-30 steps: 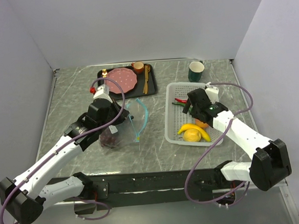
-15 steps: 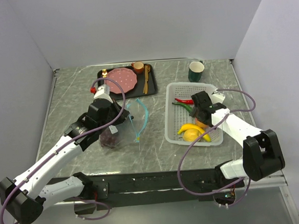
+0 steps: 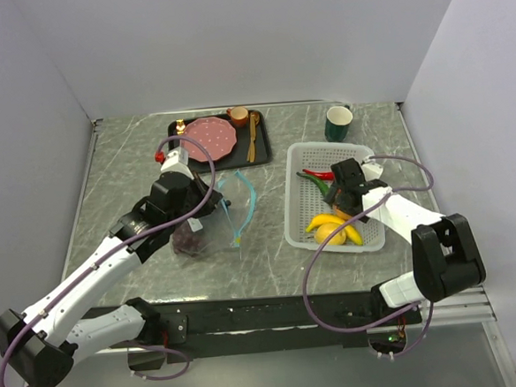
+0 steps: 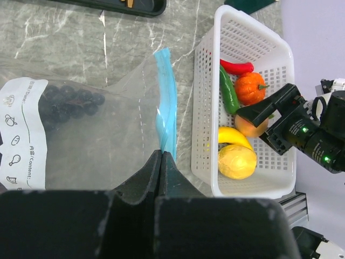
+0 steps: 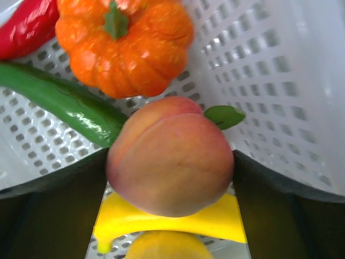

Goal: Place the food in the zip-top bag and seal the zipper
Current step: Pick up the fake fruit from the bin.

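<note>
The clear zip-top bag [image 4: 108,145] lies on the table with dark grapes [image 4: 67,102] inside. My left gripper [image 4: 161,156] is shut on its mouth edge, right at the teal-blue zipper [image 4: 166,102]. In the white basket [image 3: 293,191], my right gripper [image 5: 170,178] straddles a peach [image 5: 170,156], and its fingers [image 5: 259,205] touch both sides. The peach rests beside a banana [image 5: 161,224], with a lemon [image 5: 170,248] on the banana's far side. An orange pumpkin [image 5: 124,43], a green pepper [image 5: 59,102] and a red chili [image 5: 27,27] lie beyond it.
A black tray [image 3: 173,151] with a pink plate [image 3: 210,137] and gold cutlery stands at the back. A green cup [image 3: 338,122] sits behind the basket. The basket wall [image 5: 280,81] rises close on the right of the peach.
The right arm has swung in and lowered into the basket, and its fingers have drawn in onto the peach. The left arm and the bag have not moved.
</note>
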`<state>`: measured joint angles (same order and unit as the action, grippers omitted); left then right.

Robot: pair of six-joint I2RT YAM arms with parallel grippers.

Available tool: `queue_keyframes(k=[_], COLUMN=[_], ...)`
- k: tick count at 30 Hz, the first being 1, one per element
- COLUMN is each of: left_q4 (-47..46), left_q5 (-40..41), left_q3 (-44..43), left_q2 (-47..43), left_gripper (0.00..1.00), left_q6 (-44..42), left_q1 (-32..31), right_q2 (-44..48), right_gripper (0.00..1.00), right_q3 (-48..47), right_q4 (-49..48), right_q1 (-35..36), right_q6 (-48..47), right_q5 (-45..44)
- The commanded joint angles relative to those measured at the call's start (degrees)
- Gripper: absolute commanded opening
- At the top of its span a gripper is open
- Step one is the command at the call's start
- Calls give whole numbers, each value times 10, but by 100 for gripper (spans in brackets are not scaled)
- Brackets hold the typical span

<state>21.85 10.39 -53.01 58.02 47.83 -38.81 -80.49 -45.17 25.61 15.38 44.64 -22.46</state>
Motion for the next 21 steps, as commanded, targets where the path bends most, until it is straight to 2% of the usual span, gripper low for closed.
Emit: queue_keyframes(k=[1,5,9,18,21], left_q4=[-9,-7,-10,-10,-6], left_q5=[9,13,10,9,12], left_q3=[5,1,1,1,-2], left_q2=[-13,-10,-6,-9,-7], left_gripper=[1,1,1,1,1], left_q6=[2,0,0,0,0], left_q1=[0,0,0,0,0], right_q2=[29,57,75,192,235], right_gripper=[85,70,63,61,59], right_q3=[24,32,31,54,64], right_q4=[-69,-80,-77,-109,-136], right_q1=[-6,-7,-7,-6,-6], right_q6=[-16,-20,-30,-61,-61], right_q5=[43,44,44,94,137])
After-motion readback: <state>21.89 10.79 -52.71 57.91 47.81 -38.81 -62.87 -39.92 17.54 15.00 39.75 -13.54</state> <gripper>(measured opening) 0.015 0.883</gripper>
